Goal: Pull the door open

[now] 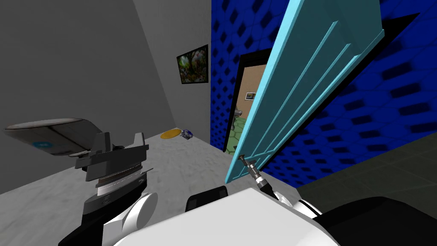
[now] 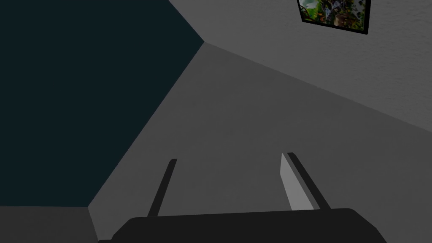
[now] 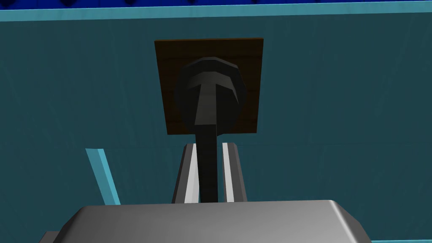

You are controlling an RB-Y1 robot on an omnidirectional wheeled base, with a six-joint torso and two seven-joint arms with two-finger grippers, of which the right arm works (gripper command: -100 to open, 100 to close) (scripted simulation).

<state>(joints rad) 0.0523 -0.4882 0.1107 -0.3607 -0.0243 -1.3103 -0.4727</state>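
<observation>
Right wrist view: my right claw [image 3: 209,147] is clenching the dark lever handle [image 3: 208,97] of the teal door [image 3: 337,105]. Both fingers [image 3: 192,168] are pressing the sides of the lever's thin bar, one on each side. The bar is running from the claw to a rounded dark hub. The hub is sitting on a square brown plate [image 3: 168,55] that is lying flat against the door face. A lighter teal moulding strip [image 3: 101,173] is showing on the door just beside the claw.

Head view: the door is standing swung out at an angle from a blue patterned wall [image 1: 362,128]. The handle is sitting near the door's edge, and my right arm is reaching out to it. A black-framed doorway [image 1: 245,102] is showing just beside the door, with a lit room beyond it.

My left claw [image 1: 117,147] is hanging raised on my left side, well apart from the door. It is released: its two fingers are standing spread apart and are gripping nothing.

A framed picture [image 1: 193,64] is hanging on the grey wall next to the blue one. A yellow disc [image 1: 170,134] and a small blue item [image 1: 187,134] are lying side by side on the grey floor [image 1: 187,171] near the foot of that wall.
</observation>
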